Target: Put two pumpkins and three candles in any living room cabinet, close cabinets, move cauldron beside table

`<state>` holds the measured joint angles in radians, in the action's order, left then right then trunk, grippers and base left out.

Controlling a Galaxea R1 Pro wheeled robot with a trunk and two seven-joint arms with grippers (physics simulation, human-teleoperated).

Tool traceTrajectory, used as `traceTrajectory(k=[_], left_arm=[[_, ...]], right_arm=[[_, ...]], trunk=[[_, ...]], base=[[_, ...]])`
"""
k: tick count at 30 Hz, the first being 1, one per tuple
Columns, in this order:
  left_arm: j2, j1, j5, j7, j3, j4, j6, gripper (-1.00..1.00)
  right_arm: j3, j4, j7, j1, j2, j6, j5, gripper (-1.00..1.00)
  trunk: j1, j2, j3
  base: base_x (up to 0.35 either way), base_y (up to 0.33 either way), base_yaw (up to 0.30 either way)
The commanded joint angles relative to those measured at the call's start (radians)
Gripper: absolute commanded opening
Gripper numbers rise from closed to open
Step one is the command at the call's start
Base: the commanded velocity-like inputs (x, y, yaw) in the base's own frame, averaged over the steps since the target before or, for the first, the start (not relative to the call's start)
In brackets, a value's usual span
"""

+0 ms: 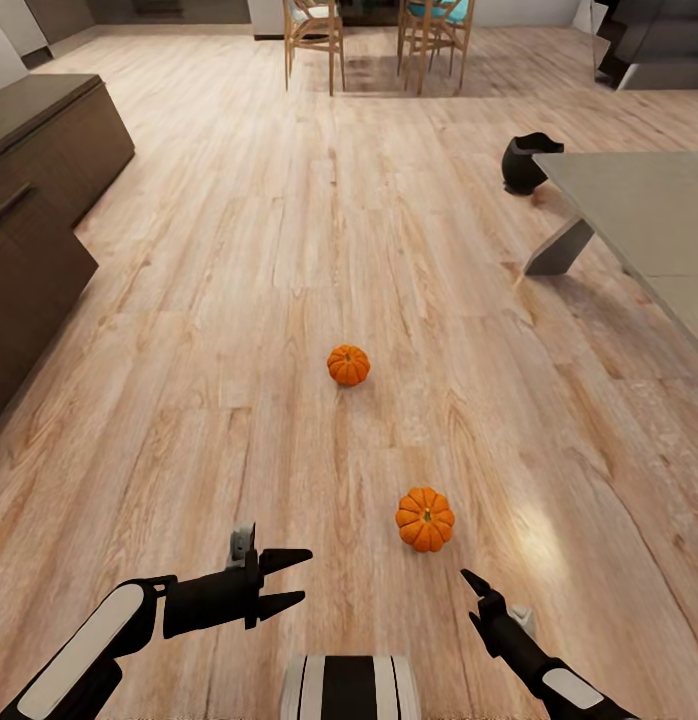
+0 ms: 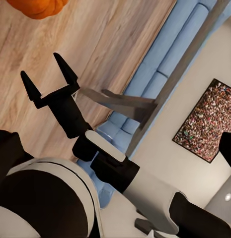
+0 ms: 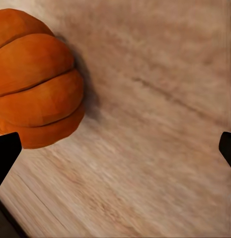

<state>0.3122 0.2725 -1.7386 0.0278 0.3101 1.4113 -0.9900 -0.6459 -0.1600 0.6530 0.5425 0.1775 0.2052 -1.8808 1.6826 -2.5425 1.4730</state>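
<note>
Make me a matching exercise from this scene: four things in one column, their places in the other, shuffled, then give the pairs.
Things:
1. cauldron
2. near pumpkin
3. far pumpkin
4. cabinet

Places:
A. on the open floor, mid-picture in the head view
B. along the robot's left side of the room
C. on the floor by the coffee table's far corner
D. on the floor just ahead of the right gripper

Pairs: 1-C, 2-D, 3-A, 4-B

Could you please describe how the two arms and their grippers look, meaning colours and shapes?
Both arms have glossy black segments with white rounded panels. The left gripper and right gripper are black, each with two pointed, tapered fingers. A small grey block sits near each wrist.
</note>
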Motion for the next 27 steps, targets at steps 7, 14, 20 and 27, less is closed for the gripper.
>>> traceTrajectory(k=[7, 14, 20, 27], left_arm=[[0.001, 0.001, 0.001, 0.003, 0.001, 0.001, -0.001, 1.0], [0.005, -0.001, 0.001, 0.003, 0.001, 0.0, -0.001, 1.0], [0.01, -0.001, 0.001, 0.003, 0.001, 0.0, -0.001, 1.0], [0.01, -0.001, 0.001, 0.003, 0.001, 0.0, -0.001, 1.0]], right_arm=[[-0.006, 0.0, 0.004, 0.001, 0.0, 0.007, -0.011, 1.0], [-0.006, 0.0, 0.004, 0.001, 0.0, 0.007, -0.011, 1.0], [-0.005, 0.0, 0.004, 0.001, 0.0, 0.006, -0.011, 1.0], [-0.006, 0.0, 0.004, 0.001, 0.0, 0.005, -0.011, 1.0]], trunk=[[0.003, -0.002, 0.028], [0.005, -0.003, 0.047], [0.005, -0.003, 0.047], [0.005, -0.003, 0.047]], base=[[0.0, 0.0, 0.0], [0.0, 0.0, 0.0], [0.125, 0.025, 0.0], [0.087, 0.027, 0.0]])
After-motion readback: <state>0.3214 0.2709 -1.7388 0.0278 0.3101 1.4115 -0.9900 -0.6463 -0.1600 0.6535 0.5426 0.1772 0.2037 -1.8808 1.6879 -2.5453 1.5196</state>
